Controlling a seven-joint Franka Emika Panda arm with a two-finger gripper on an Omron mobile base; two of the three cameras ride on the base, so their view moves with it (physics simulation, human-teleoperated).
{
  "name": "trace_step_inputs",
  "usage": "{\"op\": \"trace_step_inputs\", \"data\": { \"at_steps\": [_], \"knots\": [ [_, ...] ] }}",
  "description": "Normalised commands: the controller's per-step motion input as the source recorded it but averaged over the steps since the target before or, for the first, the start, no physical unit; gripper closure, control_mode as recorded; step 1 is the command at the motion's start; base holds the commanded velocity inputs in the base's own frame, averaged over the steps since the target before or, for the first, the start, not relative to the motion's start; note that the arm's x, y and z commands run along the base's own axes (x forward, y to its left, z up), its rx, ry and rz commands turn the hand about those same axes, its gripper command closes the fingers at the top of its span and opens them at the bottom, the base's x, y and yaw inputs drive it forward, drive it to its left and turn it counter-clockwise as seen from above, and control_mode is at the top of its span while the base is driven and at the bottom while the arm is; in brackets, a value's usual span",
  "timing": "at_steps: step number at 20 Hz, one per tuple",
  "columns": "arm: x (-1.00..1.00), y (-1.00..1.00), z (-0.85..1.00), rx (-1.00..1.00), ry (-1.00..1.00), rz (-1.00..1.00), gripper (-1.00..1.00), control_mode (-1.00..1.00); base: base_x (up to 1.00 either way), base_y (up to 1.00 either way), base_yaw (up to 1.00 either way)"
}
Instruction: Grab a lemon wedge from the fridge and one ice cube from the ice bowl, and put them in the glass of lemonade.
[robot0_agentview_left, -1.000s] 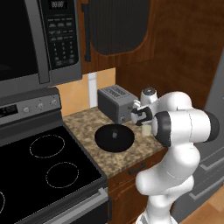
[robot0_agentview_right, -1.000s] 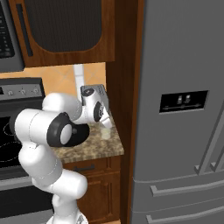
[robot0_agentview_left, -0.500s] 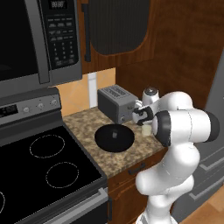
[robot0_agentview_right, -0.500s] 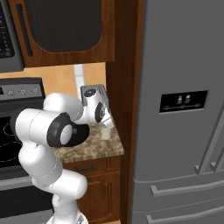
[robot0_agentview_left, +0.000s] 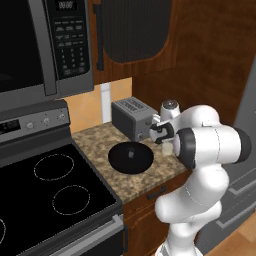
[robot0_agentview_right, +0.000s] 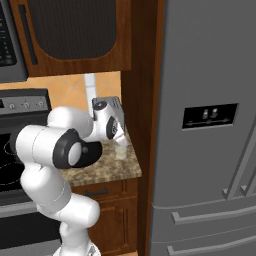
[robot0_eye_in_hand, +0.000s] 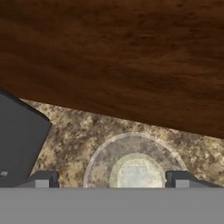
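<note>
Sitting on the granite surface (robot0_agentview_left: 97, 145) just beside the toaster (robot0_agentview_left: 131, 119), the glass of lemonade (robot0_eye_in_hand: 133, 168) is seen from directly above in the hand view, with a pale square shape, probably the ice cube (robot0_eye_in_hand: 134, 175), lying in its middle. The gripper (robot0_eye_in_hand: 113, 178) is held right over the glass, and the jaws are spread wide, one fingertip at each side of the rim, with nothing between them. No lemon wedge can be made out in the glass.

A glass of this kind is judged light, stiff, smooth and easily tipped, so it is best left untouched. The ice cube is judged slippery and very small; any further one would have to be pinched across flat opposite faces.

The ice bowl (robot0_agentview_left: 131, 157) lies near the glass on the same surface, with a pale speck at its centre. The dark wooden side panel (robot0_eye_in_hand: 113, 57) stands close behind the glass. The fridge (robot0_agentview_right: 210, 125) is shut, beyond that panel, so its door is judged to be in the way of the wedge. The stove top (robot0_agentview_left: 45, 185) lies on the far side of the bowl.
</note>
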Motion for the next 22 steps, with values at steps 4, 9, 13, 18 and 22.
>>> {"op": "trace_step_inputs", "data": {
  "at_steps": [4, 9, 13, 18, 22],
  "knots": [
    [-0.55, 0.03, 0.09, 0.0, 0.0, 0.0, -1.0, -1.0, 0.0, 0.0, 0.0],
    [-0.91, 0.55, 0.05, -0.07, 0.0, 0.01, -1.0, -1.0, 0.0, 0.0, 0.0],
    [-0.64, 0.63, 0.39, -0.08, -0.05, 0.08, -1.0, -1.0, 0.0, 0.0, 0.0],
    [-0.43, 0.28, 0.55, -0.07, -0.14, 0.35, -1.0, -1.0, 0.0, 0.0, 0.0],
    [-0.26, 0.14, 0.54, -0.18, -0.08, 0.5, -1.0, -1.0, 0.0, 0.0, 0.0]
  ]
}}
